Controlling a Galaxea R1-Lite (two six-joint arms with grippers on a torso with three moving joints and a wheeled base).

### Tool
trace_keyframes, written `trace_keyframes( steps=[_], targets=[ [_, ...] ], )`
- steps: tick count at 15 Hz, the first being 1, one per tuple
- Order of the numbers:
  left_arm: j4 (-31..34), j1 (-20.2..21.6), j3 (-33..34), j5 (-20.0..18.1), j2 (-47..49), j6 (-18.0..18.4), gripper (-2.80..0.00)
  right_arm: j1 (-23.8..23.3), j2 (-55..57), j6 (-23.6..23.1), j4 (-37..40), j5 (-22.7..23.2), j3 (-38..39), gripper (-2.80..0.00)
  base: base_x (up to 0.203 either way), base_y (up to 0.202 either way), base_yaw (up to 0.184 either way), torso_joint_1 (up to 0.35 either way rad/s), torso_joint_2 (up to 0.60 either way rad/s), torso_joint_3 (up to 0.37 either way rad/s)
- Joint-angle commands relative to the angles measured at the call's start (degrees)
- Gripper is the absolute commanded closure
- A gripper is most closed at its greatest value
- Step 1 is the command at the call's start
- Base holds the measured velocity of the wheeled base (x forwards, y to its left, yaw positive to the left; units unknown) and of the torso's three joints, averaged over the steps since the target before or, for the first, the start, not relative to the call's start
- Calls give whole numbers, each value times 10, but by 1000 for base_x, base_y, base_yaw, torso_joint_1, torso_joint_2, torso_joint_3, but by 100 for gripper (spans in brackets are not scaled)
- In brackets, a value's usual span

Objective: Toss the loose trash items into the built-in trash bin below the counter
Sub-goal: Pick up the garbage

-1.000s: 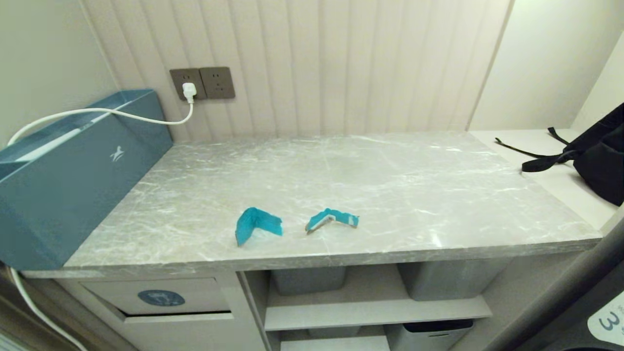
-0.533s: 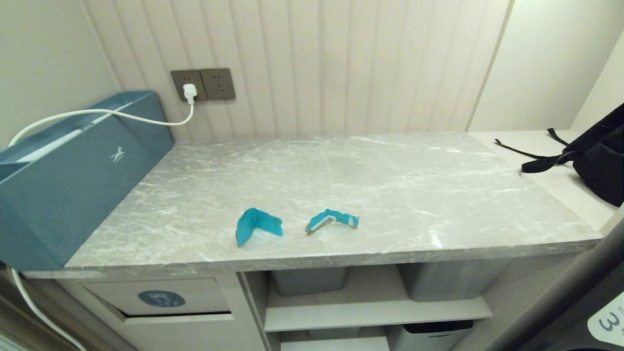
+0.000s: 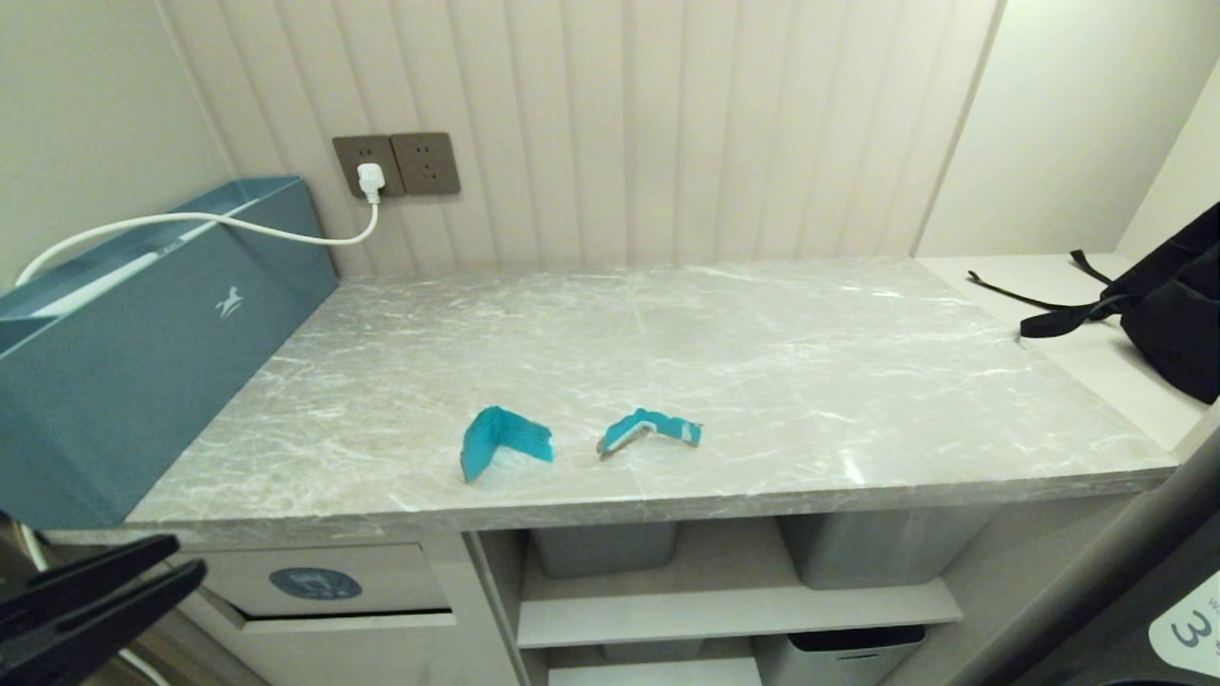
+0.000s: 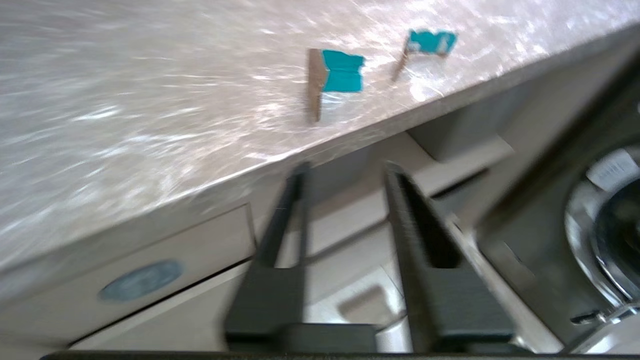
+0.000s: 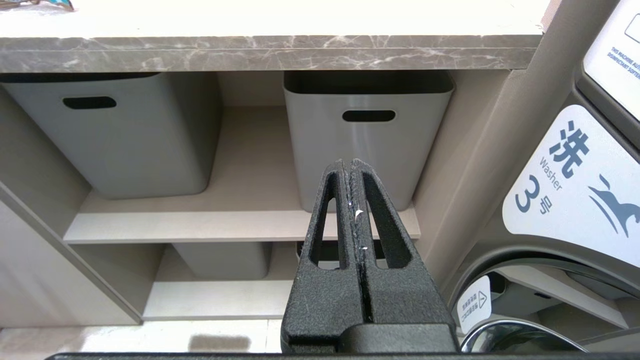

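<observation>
The counter [image 3: 724, 353] is a grey marble slab over beige cabinets. On its left end leans a big teal box [image 3: 143, 372], with a white cable [image 3: 191, 221] running to a wall socket [image 3: 396, 164]; a black bag [image 3: 1177, 305] lies off to the right. Grey bins [image 5: 367, 135] stand on the shelves below, beside a washer [image 5: 575, 190]. The trash bin [image 3: 319, 581], its flap marked with a blue oval, sits under the counter's left end. Two teal scraps lie near the front edge, apart: the folded scrap [image 3: 503, 440] left, the strip [image 3: 648, 429] right. The left gripper [image 3: 186, 557] is low at the left beside the flap, jaws parted and empty. The right gripper [image 5: 351, 167] is clenched on nothing, facing the shelves.
</observation>
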Motion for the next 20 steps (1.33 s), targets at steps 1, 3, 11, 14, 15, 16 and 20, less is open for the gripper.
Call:
trace_keyframes(
  steps=[1, 3, 11, 14, 15, 16, 20],
  targets=[
    [-66, -57, -1, -4, 163, 9, -280, 0, -1, -1, 0, 0, 0, 0, 0, 0, 0, 0, 0, 0],
    [-113, -112, 17, 32, 219, 27, -280, 0, -1, -1, 0, 0, 0, 0, 0, 0, 0, 0, 0, 0],
    [-164, -144, -56, 169, 388, 61, -280, 0, -1, 0, 0, 0, 0, 0, 0, 0, 0, 0, 0, 0],
    [-168, -153, -121, 182, 451, 60, -280, 0, -1, -1, 0, 0, 0, 0, 0, 0, 0, 0, 0, 0],
    [-177, -159, -137, 187, 470, 60, -280, 0, -1, -1, 0, 0, 0, 0, 0, 0, 0, 0, 0, 0],
    [-192, -161, -143, 189, 485, 60, -280, 0, -1, 0, 0, 0, 0, 0, 0, 0, 0, 0, 0, 0],
    [-225, -172, -162, 199, 530, 59, -280, 0, -1, -1, 0, 0, 0, 0, 0, 0, 0, 0, 0, 0]
  ],
)
